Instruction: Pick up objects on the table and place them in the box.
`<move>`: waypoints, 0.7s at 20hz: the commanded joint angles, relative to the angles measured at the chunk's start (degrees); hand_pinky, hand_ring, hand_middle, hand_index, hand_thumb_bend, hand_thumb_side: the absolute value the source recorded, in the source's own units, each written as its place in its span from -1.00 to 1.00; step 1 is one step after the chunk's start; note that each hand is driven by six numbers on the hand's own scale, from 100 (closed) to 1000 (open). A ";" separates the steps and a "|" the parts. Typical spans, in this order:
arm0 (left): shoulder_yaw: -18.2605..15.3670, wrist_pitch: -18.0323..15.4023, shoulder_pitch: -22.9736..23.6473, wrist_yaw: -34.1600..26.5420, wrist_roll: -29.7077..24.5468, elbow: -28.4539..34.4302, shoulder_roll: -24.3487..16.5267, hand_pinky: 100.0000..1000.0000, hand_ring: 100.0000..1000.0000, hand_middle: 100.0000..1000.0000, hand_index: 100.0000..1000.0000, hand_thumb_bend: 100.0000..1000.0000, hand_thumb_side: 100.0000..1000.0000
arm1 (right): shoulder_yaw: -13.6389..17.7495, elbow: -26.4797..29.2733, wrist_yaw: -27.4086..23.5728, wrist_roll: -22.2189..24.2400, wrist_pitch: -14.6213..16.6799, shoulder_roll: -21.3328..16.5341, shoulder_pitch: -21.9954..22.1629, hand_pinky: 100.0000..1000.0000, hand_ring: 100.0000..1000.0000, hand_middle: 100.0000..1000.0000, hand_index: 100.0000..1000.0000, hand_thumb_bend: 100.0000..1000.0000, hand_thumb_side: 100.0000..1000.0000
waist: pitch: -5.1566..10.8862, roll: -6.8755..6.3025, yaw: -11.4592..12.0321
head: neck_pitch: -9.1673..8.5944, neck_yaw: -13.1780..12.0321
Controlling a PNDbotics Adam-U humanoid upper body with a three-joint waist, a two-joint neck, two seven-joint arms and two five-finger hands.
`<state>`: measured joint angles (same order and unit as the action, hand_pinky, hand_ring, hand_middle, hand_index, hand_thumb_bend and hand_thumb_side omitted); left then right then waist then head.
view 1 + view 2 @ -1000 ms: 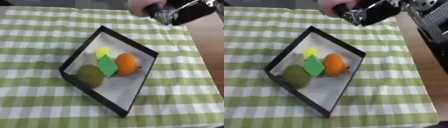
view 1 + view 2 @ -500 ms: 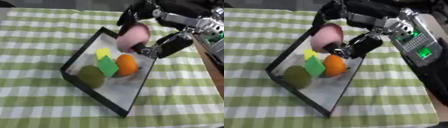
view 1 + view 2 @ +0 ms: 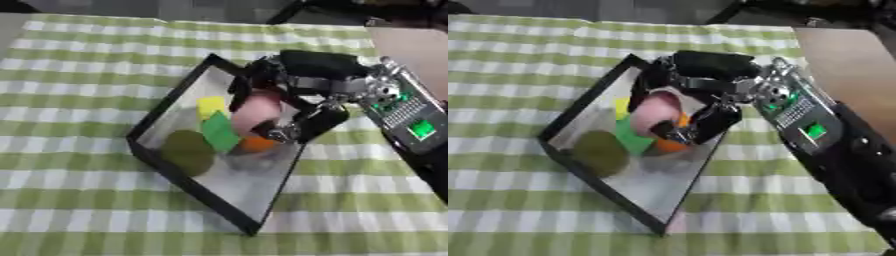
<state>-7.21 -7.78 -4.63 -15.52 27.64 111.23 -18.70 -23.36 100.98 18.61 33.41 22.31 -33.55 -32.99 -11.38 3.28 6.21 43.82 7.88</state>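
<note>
A green-and-white checked cloth (image 3: 79, 200) covers the counter (image 3: 411, 47), whose bare brown top shows only at the far right. On the cloth sits a black-rimmed box (image 3: 179, 172) with a pale floor, turned at an angle. The robot's right arm (image 3: 833, 145) reaches in from the right side, and its right hand (image 3: 293, 107) is above the box, fingers and thumb curled round a pink ball (image 3: 255, 112), which sits just above the other things there. In the box lie a dull olive round fruit (image 3: 186, 150), a green block (image 3: 220, 132) beside it, an orange (image 3: 256, 144) partly under the ball, and a small yellow block (image 3: 211, 105) toward the far corner. The left hand does not show.
</note>
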 commanded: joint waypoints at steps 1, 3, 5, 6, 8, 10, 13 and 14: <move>-0.40 -0.07 -0.26 -0.08 0.13 0.86 -0.94 0.68 0.40 0.47 0.57 -0.69 0.37 | 0.05 -1.80 2.43 -0.10 1.16 -0.14 -0.33 0.52 0.64 0.10 0.50 -1.00 -0.99 | 1.04 -1.10 0.15 | 0.30 0.10; -0.33 -0.05 -0.29 -0.10 0.08 0.84 -0.81 0.68 0.40 0.47 0.57 -0.69 0.37 | -0.11 -2.75 3.31 0.03 1.76 0.02 -0.14 0.51 0.65 0.10 0.52 -1.00 -1.00 | 0.83 -1.23 0.29 | 0.30 0.40; -0.24 -0.05 -0.26 -0.18 0.03 0.80 -0.75 0.68 0.40 0.47 0.57 -0.70 0.38 | -0.15 -3.10 3.83 0.26 2.57 -0.01 0.00 0.55 0.73 0.19 0.61 -1.00 -1.00 | 0.63 -1.35 0.35 | 0.30 0.59; -0.23 -0.05 -0.23 -0.17 0.02 0.78 -0.74 0.68 0.40 0.47 0.57 -0.70 0.38 | 0.00 -3.14 4.01 0.34 3.00 -0.08 0.10 0.57 0.77 0.23 0.63 -1.00 -0.95 | 0.52 -1.41 0.37 | 0.30 0.67; -0.25 -0.06 -0.22 -0.15 0.09 0.73 -0.62 0.68 0.40 0.47 0.57 -0.70 0.38 | 0.65 -3.10 4.52 -0.02 3.44 -0.17 0.37 0.60 0.81 0.30 0.67 -1.00 -0.86 | 0.32 -1.51 0.42 | 0.30 0.85; -0.27 -0.05 -0.23 -0.11 0.15 0.69 -0.55 0.68 0.40 0.47 0.57 -0.70 0.38 | 1.34 -2.66 5.19 -0.90 3.67 -0.47 0.67 0.67 0.88 0.39 0.74 -1.00 -0.82 | 0.21 -1.54 0.38 | 0.30 0.92; -0.37 -0.11 -0.10 -0.02 0.27 0.75 -0.53 0.68 0.40 0.47 0.57 -0.69 0.38 | 2.45 -1.59 5.39 -2.51 3.53 -1.27 1.26 0.74 0.93 0.44 0.79 -1.00 -0.93 | 0.27 -1.52 0.14 | 0.30 1.43; -0.40 -0.13 0.00 -0.02 0.31 0.73 -0.49 0.68 0.40 0.47 0.56 -0.68 0.39 | 2.77 -1.23 4.76 -3.12 3.48 -1.59 1.45 0.75 0.95 0.45 0.82 -1.00 -0.06 | 0.34 -1.52 -0.04 | 0.30 1.64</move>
<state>-7.21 -7.82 -4.53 -15.57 27.70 111.23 -18.60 -21.84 98.33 23.58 31.11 25.80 -33.30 -31.00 -11.46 2.64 6.16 43.82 9.19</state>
